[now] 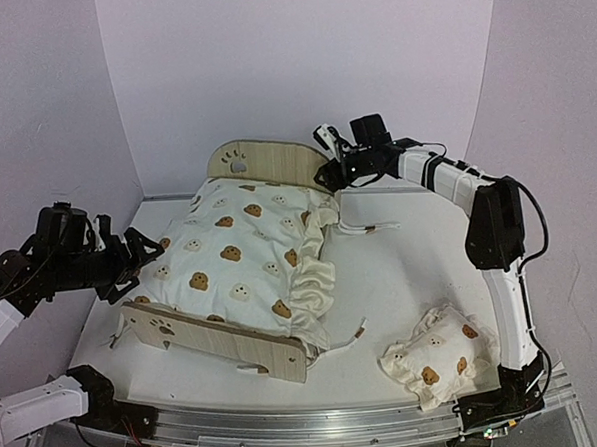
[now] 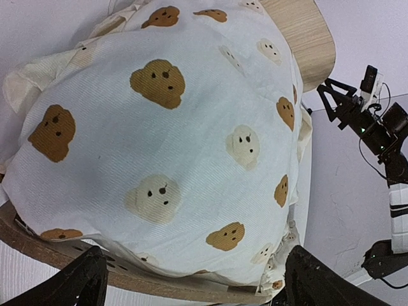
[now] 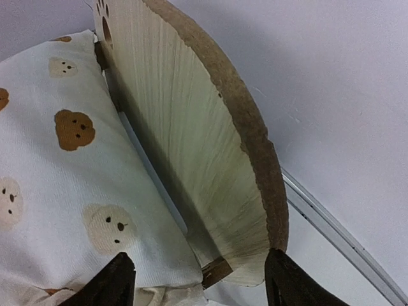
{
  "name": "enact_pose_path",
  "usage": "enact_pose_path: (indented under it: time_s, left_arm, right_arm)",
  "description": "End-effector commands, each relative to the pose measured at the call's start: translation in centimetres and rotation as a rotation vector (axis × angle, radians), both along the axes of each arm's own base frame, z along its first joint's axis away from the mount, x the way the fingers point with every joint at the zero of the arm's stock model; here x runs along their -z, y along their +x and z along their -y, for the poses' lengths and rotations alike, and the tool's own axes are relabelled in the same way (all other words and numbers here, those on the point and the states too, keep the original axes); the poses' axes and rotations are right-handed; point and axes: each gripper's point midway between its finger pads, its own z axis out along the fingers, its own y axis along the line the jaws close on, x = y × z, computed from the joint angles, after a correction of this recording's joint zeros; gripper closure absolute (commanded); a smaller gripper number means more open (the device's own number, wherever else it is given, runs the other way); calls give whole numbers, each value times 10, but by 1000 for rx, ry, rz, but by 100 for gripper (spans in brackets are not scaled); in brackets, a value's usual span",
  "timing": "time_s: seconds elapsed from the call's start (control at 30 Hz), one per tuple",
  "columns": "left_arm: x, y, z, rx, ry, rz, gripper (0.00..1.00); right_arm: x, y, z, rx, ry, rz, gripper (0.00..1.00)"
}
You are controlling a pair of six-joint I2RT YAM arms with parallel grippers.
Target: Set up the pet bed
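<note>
Nearest the arm bases, on the right of the table (image 1: 411,268), a small bear-print pillow (image 1: 436,358) lies by itself, well apart from the pet bed (image 1: 224,338). It has not been put in place, so that step appears to be left.

The bed stands on the left half of the table, with its low footboard (image 1: 184,332) toward the arms. A large bear-print cushion (image 1: 235,252) already fills the frame from footboard to headboard and hides the base beneath it, so the main step looks done. Its ruffled edge (image 1: 316,273) is bunched and spills over the bed's right side. Two ties (image 1: 369,228) trail loose on the table, so the cushion probably needs straightening and perhaps tying down.

The left gripper (image 1: 145,257) sits just beside the bed's left side. Its fingers are spread wide and hold nothing, with the cushion bulging just ahead of them in the left wrist view.

At the far end, the rounded headboard (image 1: 265,165) with its paw cutout stands upright. The right gripper (image 1: 327,160) is at its right end, fingers apart on either side of that corner rather than clamped on it.
</note>
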Motion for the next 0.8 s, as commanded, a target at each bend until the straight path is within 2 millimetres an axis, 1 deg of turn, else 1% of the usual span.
enact_pose_path:
  time_s: [0.0, 0.07, 0.13, 0.2, 0.3, 0.33, 0.4, 0.43, 0.53, 0.6, 0.67, 0.77]
  left_arm:
    - [-24, 5, 8, 38, -16, 41, 3]
    - [-28, 6, 10, 54, -14, 49, 3]
    - [-31, 6, 10, 52, -10, 61, 3]
    - [-32, 7, 8, 42, -6, 69, 2]
    - [-33, 11, 12, 61, -4, 73, 2]
    - [-32, 12, 15, 72, -2, 67, 2]
    - [-32, 14, 18, 90, -1, 63, 2]
    - [-32, 15, 19, 93, -1, 64, 2]
    - [-39, 15, 20, 94, -15, 78, 2]
    - [-45, 12, 20, 97, -30, 91, 2]
    - [-48, 7, 19, 90, -55, 95, 2]
    - [-53, 2, 17, 87, -81, 108, 2]
  right_arm:
    - [0, 14, -3, -25, -10, 16, 30]
    - [-6, 23, 10, 33, 12, 5, 15]
    - [-22, 22, 24, 52, 47, -2, 13]
    - [-29, 18, 32, 45, 52, 4, 10]
    - [-21, 20, 31, 9, 41, 12, 6]
    - [-18, 24, 28, 0, 46, 11, 5]
    - [-21, 32, 19, -37, 78, 26, 4]
    - [-16, 36, 13, -53, 90, 25, 5]
    - [-16, 49, -1, -89, 147, 48, 9]
    - [-19, 49, -11, -135, 192, 59, 14]
    - [-22, 48, -19, -171, 233, 67, 17]
    - [-29, 52, -23, -172, 267, 88, 31]
